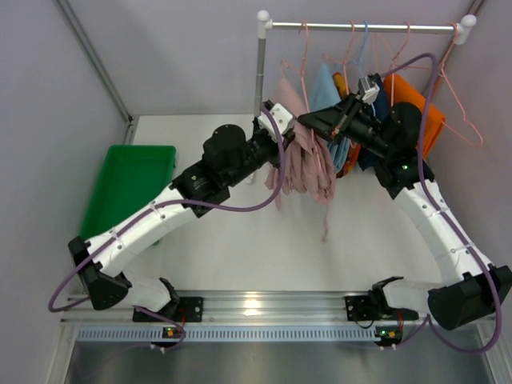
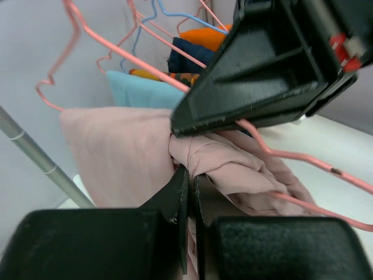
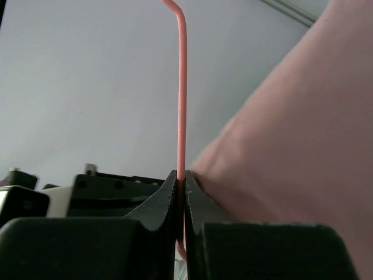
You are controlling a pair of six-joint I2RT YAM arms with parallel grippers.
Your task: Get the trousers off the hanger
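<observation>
The dusty pink trousers (image 1: 308, 164) hang bunched from a pink hanger (image 1: 305, 48) on the rail (image 1: 360, 27); they also show in the left wrist view (image 2: 116, 151) and at the right of the right wrist view (image 3: 303, 146). My left gripper (image 1: 290, 136) (image 2: 191, 178) is shut on a fold of the pink trousers. My right gripper (image 1: 308, 122) (image 3: 182, 178) is shut on the pink hanger's wire (image 3: 182, 87), just beside the left one. Light blue (image 2: 143, 92), navy (image 2: 186, 55), patterned (image 2: 169, 76) and plain orange trousers (image 1: 412, 108) hang behind on other hangers.
A green bin (image 1: 128, 188) sits on the table at the left. The rail's upright post (image 1: 261, 72) stands just behind the left gripper. An empty pink hanger (image 1: 460, 112) hangs at the rail's right end. Pale grey walls close in on both sides.
</observation>
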